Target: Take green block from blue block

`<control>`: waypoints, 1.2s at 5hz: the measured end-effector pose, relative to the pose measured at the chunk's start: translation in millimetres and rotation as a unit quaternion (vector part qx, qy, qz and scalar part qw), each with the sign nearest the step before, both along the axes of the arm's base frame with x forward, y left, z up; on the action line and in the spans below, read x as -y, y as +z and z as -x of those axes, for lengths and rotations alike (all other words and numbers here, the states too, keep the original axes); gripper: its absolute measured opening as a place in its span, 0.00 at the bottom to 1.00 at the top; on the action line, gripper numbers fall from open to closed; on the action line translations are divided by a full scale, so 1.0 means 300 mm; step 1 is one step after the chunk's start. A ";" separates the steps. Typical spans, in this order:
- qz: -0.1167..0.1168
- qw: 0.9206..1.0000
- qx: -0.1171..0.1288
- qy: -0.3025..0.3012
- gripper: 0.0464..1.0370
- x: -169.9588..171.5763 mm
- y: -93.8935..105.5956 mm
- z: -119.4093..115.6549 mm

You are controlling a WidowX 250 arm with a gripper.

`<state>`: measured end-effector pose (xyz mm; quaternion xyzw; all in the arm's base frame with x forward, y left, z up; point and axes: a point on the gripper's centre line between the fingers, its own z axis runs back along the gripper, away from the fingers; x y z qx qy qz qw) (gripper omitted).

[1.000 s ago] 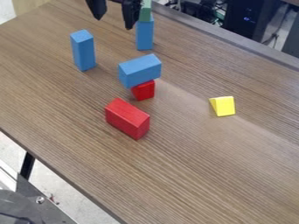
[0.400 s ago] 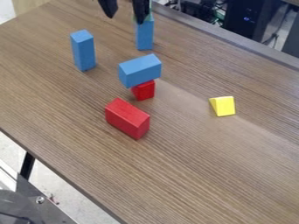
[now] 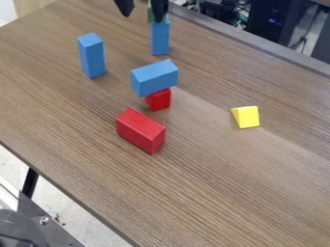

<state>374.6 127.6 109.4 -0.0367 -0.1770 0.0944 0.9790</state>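
Black two-finger gripper [image 3: 142, 19] at top edge: shifted rightward in view and slightly up since earlier frames. Fingers spread apart, one partly covering small green block [image 3: 151, 15]. Green block sits atop upright rectangular blue block [image 3: 159, 38]. Yellow triangular block [image 3: 247, 117], on wood-grain table [image 3: 213, 183], unmoved.
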 end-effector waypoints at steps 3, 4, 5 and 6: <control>0.008 1.000 0.009 0.006 0.96 0.006 0.000 -0.054; 0.013 1.000 0.008 0.007 0.96 0.023 -0.016 -0.078; 0.016 1.000 0.006 0.013 0.90 0.035 -0.026 -0.094; 0.011 1.000 0.003 0.026 0.62 0.045 -0.052 -0.109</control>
